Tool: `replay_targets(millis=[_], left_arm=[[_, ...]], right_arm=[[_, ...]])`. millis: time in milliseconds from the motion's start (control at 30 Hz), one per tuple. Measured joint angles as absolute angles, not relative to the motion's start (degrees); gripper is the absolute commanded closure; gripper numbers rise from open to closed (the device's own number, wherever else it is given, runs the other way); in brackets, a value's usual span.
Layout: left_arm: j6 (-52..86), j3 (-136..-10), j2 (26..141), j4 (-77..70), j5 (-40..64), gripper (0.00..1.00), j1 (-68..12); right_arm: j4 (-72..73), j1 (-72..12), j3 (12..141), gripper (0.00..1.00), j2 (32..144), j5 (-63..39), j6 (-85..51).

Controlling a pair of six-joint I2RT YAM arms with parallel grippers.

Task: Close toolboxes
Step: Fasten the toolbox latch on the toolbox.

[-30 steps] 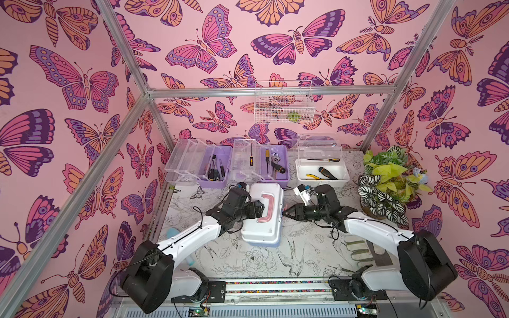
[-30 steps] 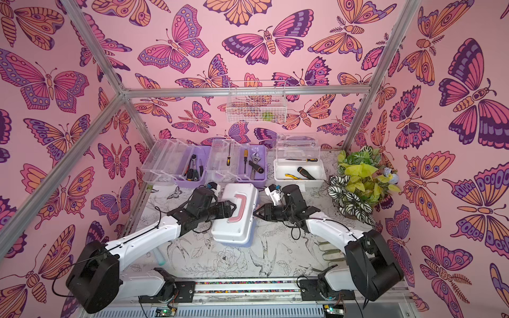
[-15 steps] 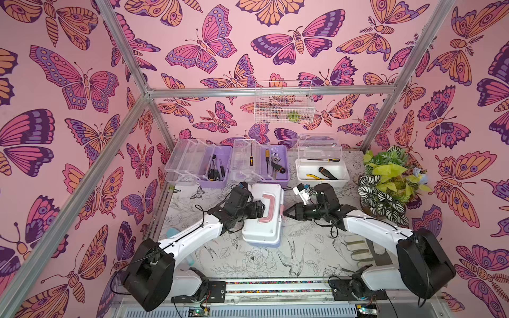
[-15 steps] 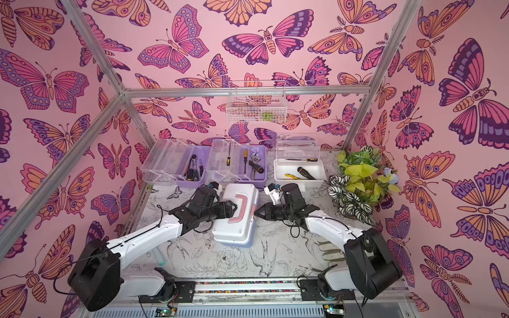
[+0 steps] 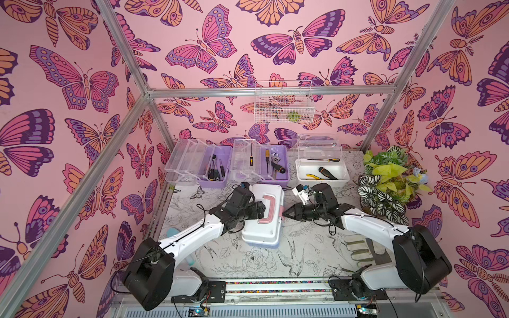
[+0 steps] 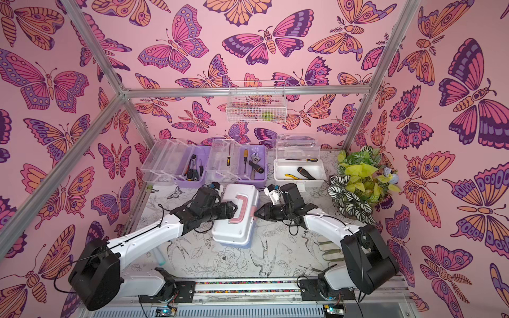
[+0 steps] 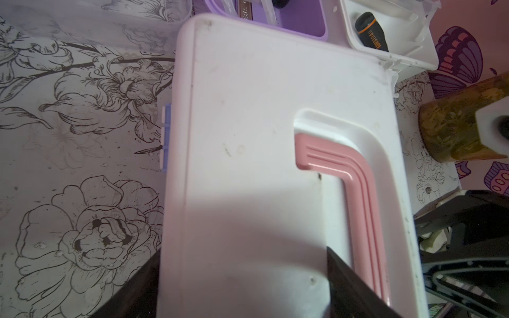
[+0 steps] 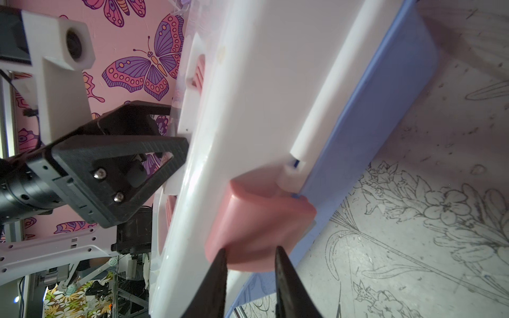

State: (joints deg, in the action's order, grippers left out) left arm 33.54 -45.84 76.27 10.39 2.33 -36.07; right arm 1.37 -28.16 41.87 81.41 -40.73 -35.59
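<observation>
The light blue toolbox lies mid-table, white lid down and pink handle flat in its recess. My left gripper reaches over it, jaws wide and clamped on the lid, one finger at the hinge edge and one in the handle recess. My right gripper points at the front side, jaws slightly parted, tips against the pink latch. At the back stand two purple toolboxes and a white toolbox, clear lids open, tools inside.
A potted plant stands at the right, close to my right arm. A white wire basket hangs on the back wall. Green-striped gloves lie near the right arm's base, and a pale blue tube lies by the left arm.
</observation>
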Motion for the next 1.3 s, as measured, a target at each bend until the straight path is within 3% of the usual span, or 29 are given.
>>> replay_targets(millis=[100,233,600,1300], left_arm=[[33.6,-46.0,76.3,10.5,2.0,0.44,-36.3],[33.5,-46.1,76.5,10.6,1.4,0.31,-36.7],[33.4,-46.8,77.1,11.1,0.7,0.14,-37.5],[33.4,-46.9,78.1,11.7,1.2,0.10,-38.1]], right_arm=[[1.3,-28.2,41.9,0.66,81.5,-40.4,-35.7],[1.3,-28.2,41.9,0.65,81.6,-40.2,-36.0],[1.9,-28.3,41.9,0.63,81.9,-39.9,-36.2],[0.3,-28.4,41.9,0.67,83.9,-38.0,-36.0]])
